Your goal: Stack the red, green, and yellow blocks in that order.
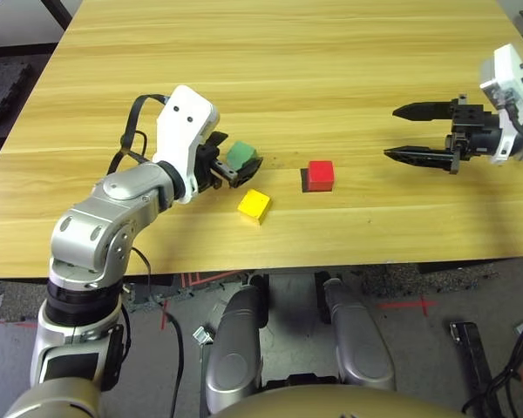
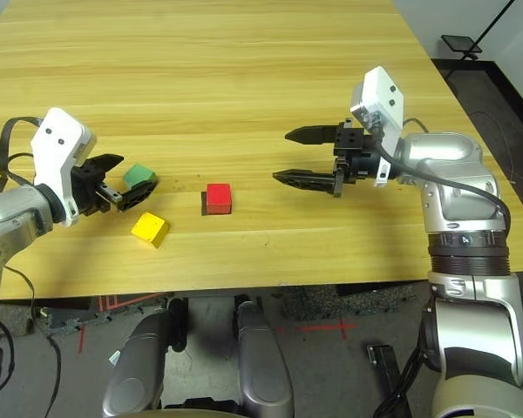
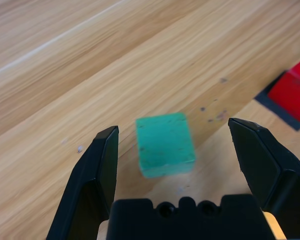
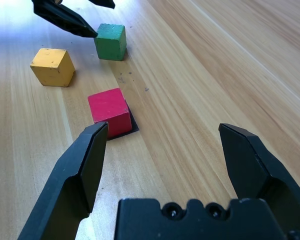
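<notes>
Pale wooden desk: left tool, jaws wide and empty, brackets the green block; right tool idles open. Closing off-centre could knock it toward yellow block, beside red block.

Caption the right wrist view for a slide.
Open right end effector faces the red block on its black patch.

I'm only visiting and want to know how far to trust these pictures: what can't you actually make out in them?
- Black patch: mostly covered by the red block sitting on it, so its full shape is hidden.
- Whether the left gripper, open around the green block, touches it: the head views hide the contact behind its fingers.
- Red block in the left wrist view: cut off by the picture edge.
- Yellow block: underside hidden against the table.
</notes>
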Controlling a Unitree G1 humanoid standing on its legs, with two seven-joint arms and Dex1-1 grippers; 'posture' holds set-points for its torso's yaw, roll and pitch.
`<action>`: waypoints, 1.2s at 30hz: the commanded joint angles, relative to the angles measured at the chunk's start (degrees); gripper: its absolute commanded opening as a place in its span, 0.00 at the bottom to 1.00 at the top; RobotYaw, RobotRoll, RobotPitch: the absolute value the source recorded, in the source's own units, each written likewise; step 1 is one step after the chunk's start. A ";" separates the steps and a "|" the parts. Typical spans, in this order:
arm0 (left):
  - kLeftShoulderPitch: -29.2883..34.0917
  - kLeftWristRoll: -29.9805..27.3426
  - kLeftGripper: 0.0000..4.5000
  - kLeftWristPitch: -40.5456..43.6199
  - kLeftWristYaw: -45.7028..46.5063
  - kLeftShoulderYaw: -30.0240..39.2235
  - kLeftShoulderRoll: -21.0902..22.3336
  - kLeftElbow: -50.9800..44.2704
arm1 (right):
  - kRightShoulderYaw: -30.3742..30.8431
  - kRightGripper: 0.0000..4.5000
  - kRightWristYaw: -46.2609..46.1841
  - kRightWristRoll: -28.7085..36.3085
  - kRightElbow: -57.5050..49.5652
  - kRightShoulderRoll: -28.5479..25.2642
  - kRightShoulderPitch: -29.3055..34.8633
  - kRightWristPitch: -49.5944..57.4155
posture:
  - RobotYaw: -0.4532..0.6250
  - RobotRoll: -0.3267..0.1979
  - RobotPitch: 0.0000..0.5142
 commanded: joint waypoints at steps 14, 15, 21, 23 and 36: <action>0.60 2.17 1.00 -0.59 0.00 -3.53 -2.05 3.12 | -0.05 0.99 -0.72 0.72 -0.68 0.48 1.07 -1.51 | 0.68 0.86 0.53; 0.73 2.41 1.00 -0.88 -0.02 -3.71 -2.06 3.54 | -0.01 0.99 -0.82 0.79 -0.84 0.59 1.13 -1.50 | 0.68 0.86 0.53; 1.22 4.65 1.00 -3.35 -0.66 -4.57 -1.10 6.34 | -0.02 0.99 -1.13 0.87 -1.07 1.17 1.04 -1.64 | 0.68 0.87 0.53; 0.81 5.41 1.00 -4.51 -0.79 -4.64 -0.91 7.70 | -0.05 0.99 -1.15 0.93 -1.06 1.25 0.95 -1.64 | 0.68 0.87 0.54; -0.73 6.54 0.45 -8.66 -2.67 -4.83 -2.44 13.50 | -0.20 1.00 -1.68 0.86 -0.70 1.76 0.47 -1.93 | 0.67 0.86 0.55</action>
